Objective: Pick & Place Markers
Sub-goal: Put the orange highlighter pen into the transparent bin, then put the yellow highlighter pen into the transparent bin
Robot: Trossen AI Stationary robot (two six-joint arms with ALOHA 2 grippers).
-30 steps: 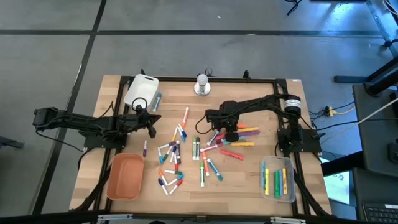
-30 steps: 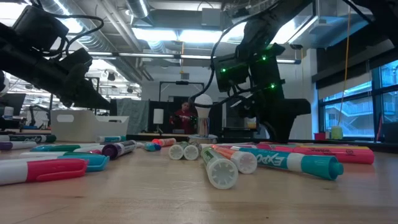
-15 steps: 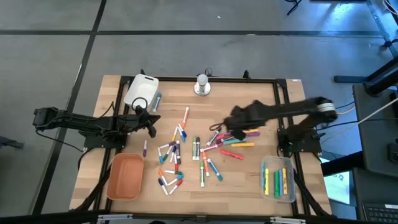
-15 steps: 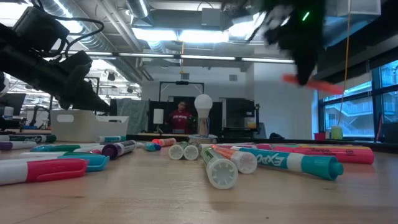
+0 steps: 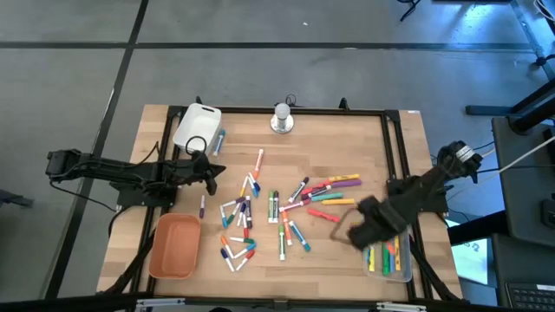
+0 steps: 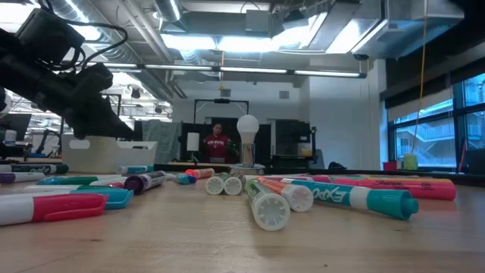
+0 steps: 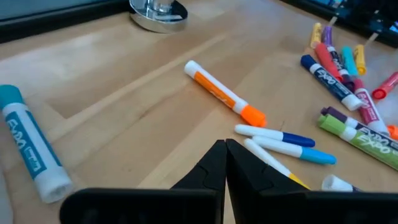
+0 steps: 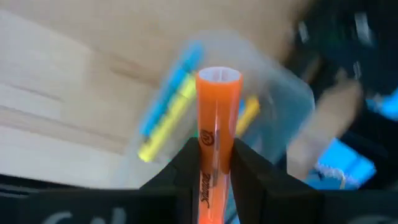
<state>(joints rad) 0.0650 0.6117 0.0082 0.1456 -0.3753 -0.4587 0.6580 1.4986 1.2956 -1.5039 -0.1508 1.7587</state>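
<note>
Markers are light, stiff, smooth-barrelled, best pinched mid-barrel. An orange marker [image 8: 217, 149] is clamped by the right gripper [image 8: 216, 163] above the clear tray [image 5: 408, 267]; left gripper [image 7: 225, 163] jaws are closed, empty.

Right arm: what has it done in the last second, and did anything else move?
The right gripper swung from the marker pile in mid-table to the clear tray at the near right corner, carrying an orange marker. The left gripper stayed shut near the white tray; the loose markers lie as before.
</note>
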